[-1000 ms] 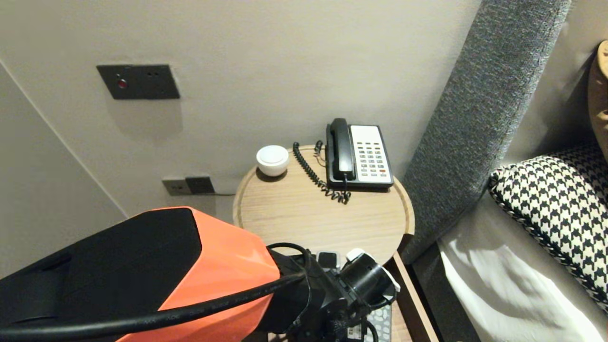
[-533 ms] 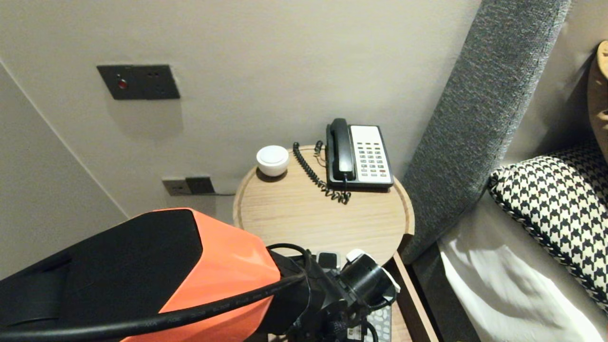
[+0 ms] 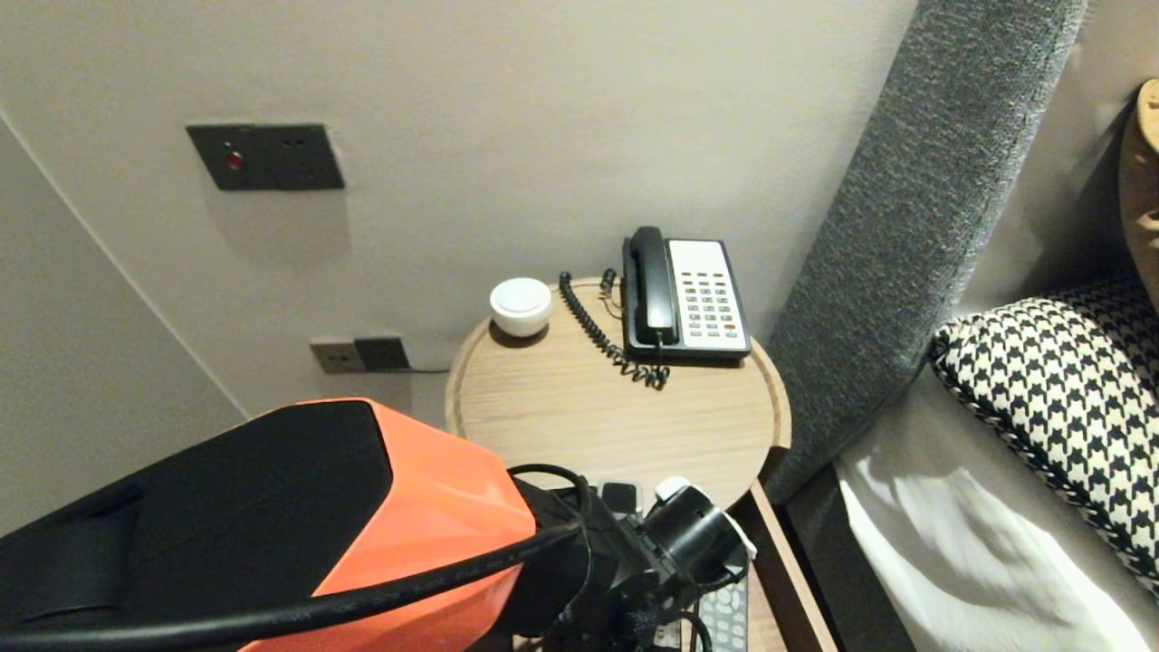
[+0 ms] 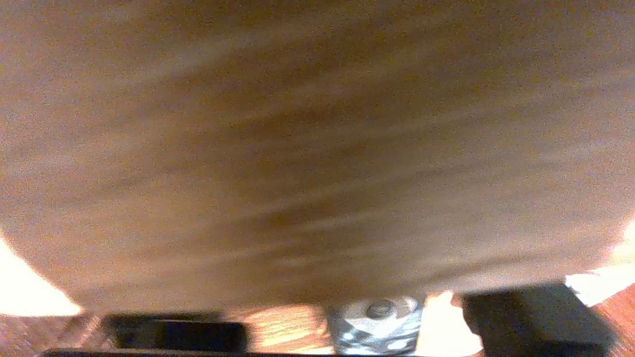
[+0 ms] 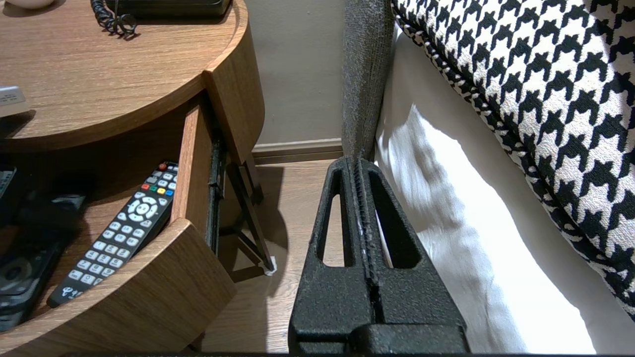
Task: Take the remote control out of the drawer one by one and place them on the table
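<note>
The left arm (image 3: 362, 525) fills the near foreground, its wrist bent down into the open drawer (image 5: 191, 148) of a round bedside table (image 3: 616, 426). The left gripper (image 4: 349, 331) sits under the tabletop. Two dark shapes flank the keypad of the remote control (image 5: 119, 233), but the claw is merely straddling it and not clamped on it. The remote lies flat in the drawer, alongside its right-hand wall, with its coloured keys pointing towards the back.

The right gripper (image 5: 362, 208) hangs parked low beside the bed (image 5: 446, 223), fingers pressed together and holding nothing.

Further back on the tabletop stand a small white dish (image 3: 521, 306) and a telephone (image 3: 688, 294), well apart from the drawer. Behind them is a wall with a dark switch panel (image 3: 265, 156).
</note>
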### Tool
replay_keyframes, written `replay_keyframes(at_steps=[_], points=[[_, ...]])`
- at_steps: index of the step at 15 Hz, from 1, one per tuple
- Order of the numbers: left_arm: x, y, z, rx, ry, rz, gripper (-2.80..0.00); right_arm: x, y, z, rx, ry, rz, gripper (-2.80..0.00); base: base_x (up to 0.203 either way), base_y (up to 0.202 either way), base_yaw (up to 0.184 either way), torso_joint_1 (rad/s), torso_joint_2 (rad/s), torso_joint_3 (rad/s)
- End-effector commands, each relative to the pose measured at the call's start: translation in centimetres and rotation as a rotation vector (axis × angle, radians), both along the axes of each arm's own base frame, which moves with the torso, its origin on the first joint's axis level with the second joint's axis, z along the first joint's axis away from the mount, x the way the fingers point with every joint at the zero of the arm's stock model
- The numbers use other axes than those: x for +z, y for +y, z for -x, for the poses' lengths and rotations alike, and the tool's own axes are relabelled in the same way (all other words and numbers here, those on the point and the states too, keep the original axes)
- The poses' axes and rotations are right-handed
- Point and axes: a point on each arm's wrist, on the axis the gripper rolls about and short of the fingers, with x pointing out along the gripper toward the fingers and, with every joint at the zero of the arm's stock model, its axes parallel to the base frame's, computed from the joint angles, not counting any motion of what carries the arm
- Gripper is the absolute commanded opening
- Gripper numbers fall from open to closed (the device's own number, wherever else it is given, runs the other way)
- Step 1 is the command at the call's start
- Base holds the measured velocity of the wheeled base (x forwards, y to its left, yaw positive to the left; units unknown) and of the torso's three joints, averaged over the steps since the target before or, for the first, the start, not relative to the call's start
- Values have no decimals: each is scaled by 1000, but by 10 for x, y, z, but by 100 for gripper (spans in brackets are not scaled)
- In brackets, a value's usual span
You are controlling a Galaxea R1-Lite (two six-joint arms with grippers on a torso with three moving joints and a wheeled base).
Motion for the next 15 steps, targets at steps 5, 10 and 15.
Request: replay_keyframes(at_steps=[5,10,15], points=[[2,1,1,6,1,4,-280,-11,0,-3,0,41,0,-280,0,0,0,0,0,0],[22,2,2,-5,-27,43,-280,-11,0,-3,2,41,0,-280,0,0,0,0,0,0],[41,10,-1,1,-40,71,-280,-11,0,-3,0,41,0,-280,0,0,0,0,0,0]])
